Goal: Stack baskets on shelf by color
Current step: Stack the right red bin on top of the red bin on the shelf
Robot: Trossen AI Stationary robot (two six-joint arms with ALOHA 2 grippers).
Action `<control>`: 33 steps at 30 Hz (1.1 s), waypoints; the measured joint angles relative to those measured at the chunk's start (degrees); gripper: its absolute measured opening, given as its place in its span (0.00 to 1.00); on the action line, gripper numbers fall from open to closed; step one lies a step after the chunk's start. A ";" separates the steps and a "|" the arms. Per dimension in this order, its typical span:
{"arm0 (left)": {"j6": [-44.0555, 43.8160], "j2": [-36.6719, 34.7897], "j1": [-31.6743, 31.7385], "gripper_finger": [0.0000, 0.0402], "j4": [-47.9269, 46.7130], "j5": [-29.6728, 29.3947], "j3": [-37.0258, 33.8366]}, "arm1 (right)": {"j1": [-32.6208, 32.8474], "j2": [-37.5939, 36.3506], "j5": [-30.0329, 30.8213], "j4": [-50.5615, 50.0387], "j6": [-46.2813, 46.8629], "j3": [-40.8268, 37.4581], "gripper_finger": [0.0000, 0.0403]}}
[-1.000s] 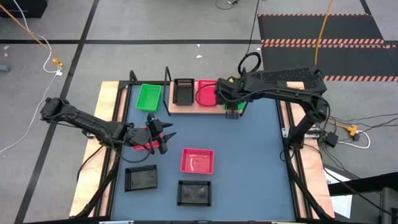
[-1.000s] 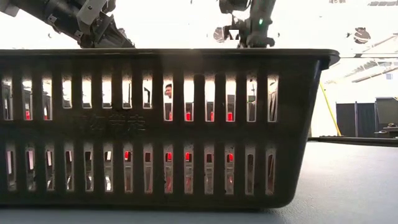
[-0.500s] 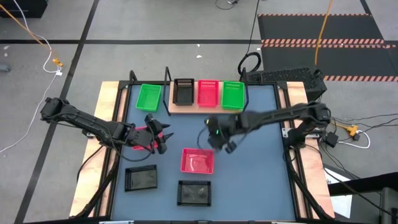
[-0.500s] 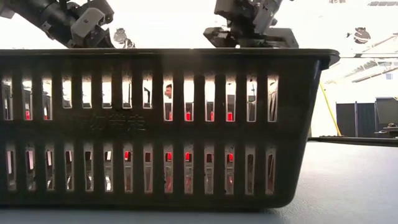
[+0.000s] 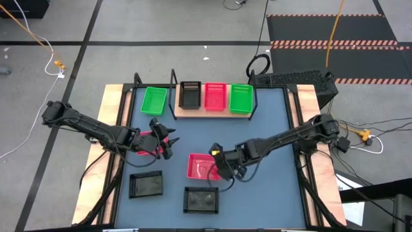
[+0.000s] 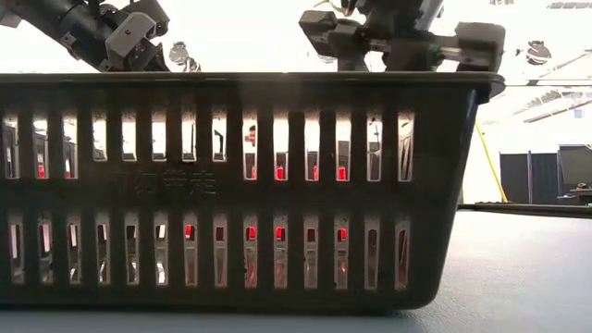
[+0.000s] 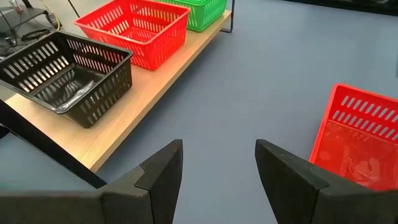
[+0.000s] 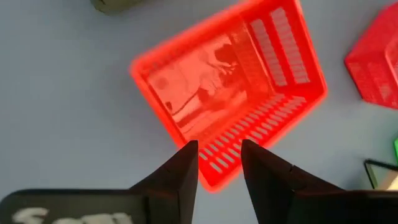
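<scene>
Right end effector (image 5: 223,169) over near wall of pink-red basket (image 5: 204,166) mid-surface, fingers apart, straddling rim, nothing held. Risk: descent off-line, finger pushes wall, light basket skids or tips instead of seating between fingers. Left end effector (image 5: 168,143) waits near left edge, fingers apart, empty. Basket: glossy, perforated walls, upright, open. Shelf (image 5: 212,113) at far edge holds black, pink-red, green baskets.

Robotics lab: grey tiled floor (image 5: 161,26), loose cables (image 5: 38,38), hazard-striped mat (image 5: 335,44), framed worktable (image 5: 270,129).
</scene>
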 joint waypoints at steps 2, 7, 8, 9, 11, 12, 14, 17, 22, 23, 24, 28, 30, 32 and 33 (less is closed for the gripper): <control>-0.02 0.00 0.02 0.50 0.00 0.02 0.00 | 0.40 0.00 -0.01 0.02 -0.10 -0.07 0.26; -1.00 0.00 0.00 0.50 -0.05 0.00 0.00 | -0.18 1.73 0.07 0.23 -1.49 -2.44 0.22; -1.08 0.00 0.01 0.50 -0.15 0.01 0.00 | -0.43 2.13 0.03 0.40 -1.62 -2.99 0.22; -1.18 -0.01 0.02 0.50 -0.42 0.02 0.00 | -0.67 2.38 0.03 1.55 -2.10 -3.44 0.21; -1.37 0.00 0.00 0.50 -0.88 0.04 0.00 | -1.02 2.75 0.23 4.44 -3.75 -4.53 0.21; -1.42 0.00 0.00 0.50 -0.87 0.04 0.00 | -1.05 2.87 0.30 5.50 -4.76 -5.29 0.20; -1.51 0.00 0.00 0.50 -1.28 0.04 0.00 | -1.07 3.32 0.28 8.50 -6.99 -6.82 0.20; -1.55 0.00 0.00 0.50 -1.52 0.04 0.00 | -1.00 3.60 0.10 11.93 -9.12 -8.42 0.20; -1.53 0.00 0.00 0.50 -1.55 0.04 0.00 | -1.54 3.54 -1.54 13.87 -9.79 -11.16 0.18; -1.53 0.00 0.00 0.50 -1.61 0.07 0.00 | -1.68 3.54 -1.61 14.40 -9.41 -11.63 0.17; -1.53 0.00 0.00 0.50 -1.59 0.07 0.00 | -1.70 3.54 -1.58 15.47 -9.28 -12.06 0.16; -2.03 0.00 0.00 0.50 -1.62 0.09 0.00 | -1.70 3.54 -1.44 16.47 -9.28 -12.53 0.07; -2.04 0.00 0.00 0.50 -1.59 0.09 0.00 | -1.66 3.22 -1.46 16.39 -9.19 -11.58 0.02; -2.02 0.00 0.00 0.50 -1.60 0.09 0.00 | -1.68 2.17 -1.49 16.32 -9.13 -10.48 0.01; -1.95 0.00 0.00 0.50 -1.58 0.09 0.00 | -1.68 1.57 -1.46 16.21 -8.90 -9.95 0.01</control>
